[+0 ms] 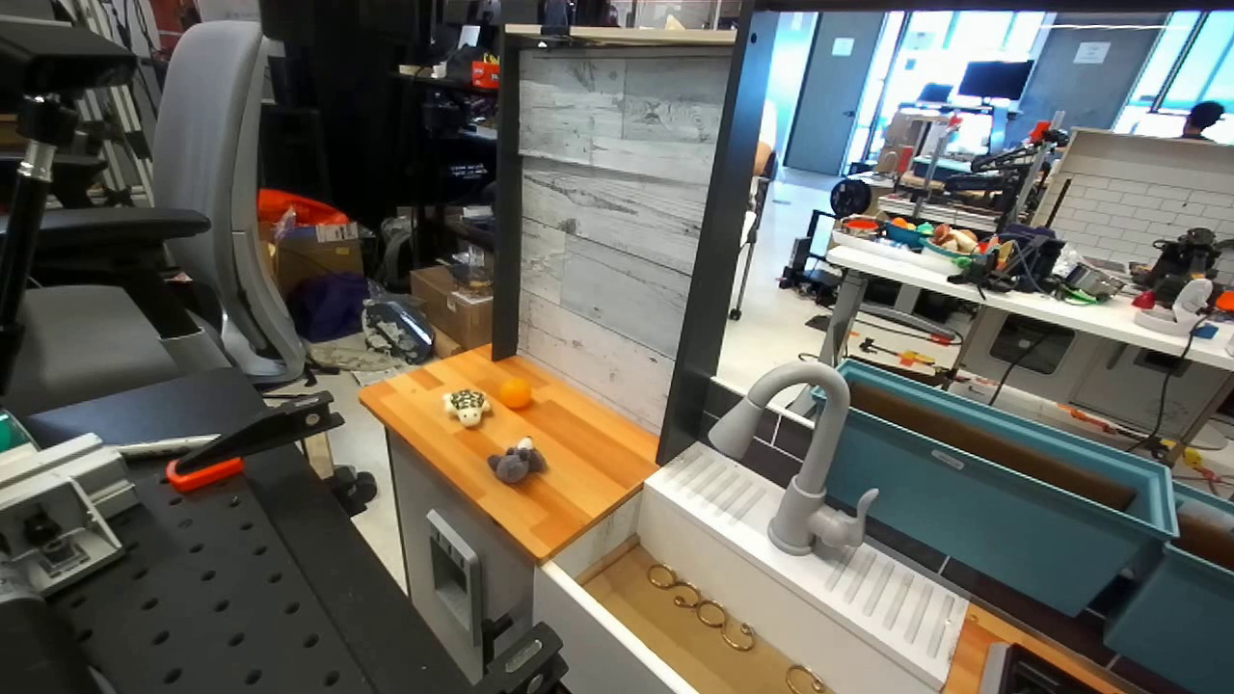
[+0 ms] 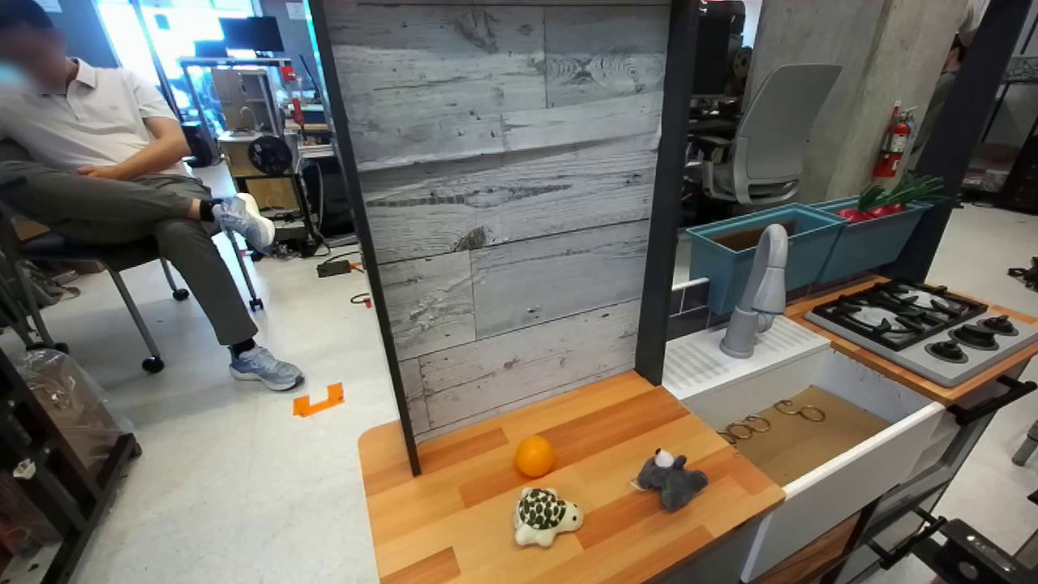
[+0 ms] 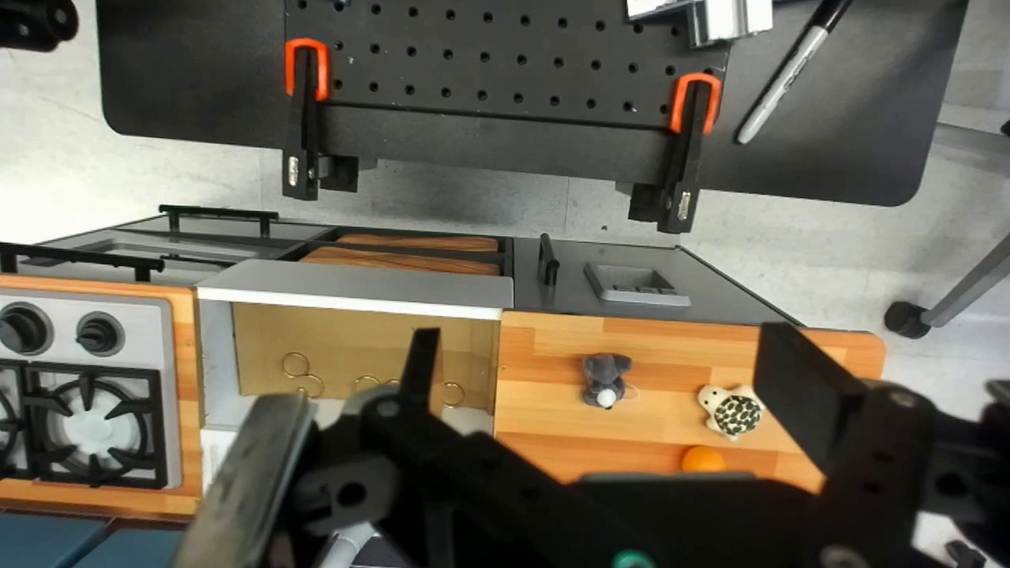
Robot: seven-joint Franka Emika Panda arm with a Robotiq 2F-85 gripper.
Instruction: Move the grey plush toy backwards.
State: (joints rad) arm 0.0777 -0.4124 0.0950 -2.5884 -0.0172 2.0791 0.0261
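Note:
The grey plush toy [image 1: 514, 466] is a small dark grey lump with a white tip. It lies on the wooden countertop near the sink side, and it shows in both exterior views [image 2: 675, 484]. In the wrist view the toy [image 3: 606, 372] lies between my two fingers as seen from above, about midway in the picture. My gripper [image 3: 601, 343] is wide open and empty, well above the countertop and apart from the toy. My gripper does not show in the exterior views.
On the countertop [image 2: 454, 560] are a turtle toy [image 2: 545, 517] and an orange ball [image 2: 535, 457]. A grey plank wall [image 2: 519, 203] stands behind. A sink [image 1: 665, 617] with a faucet [image 1: 815, 463] adjoins the countertop. A black table [image 3: 489, 134] with clamps faces it.

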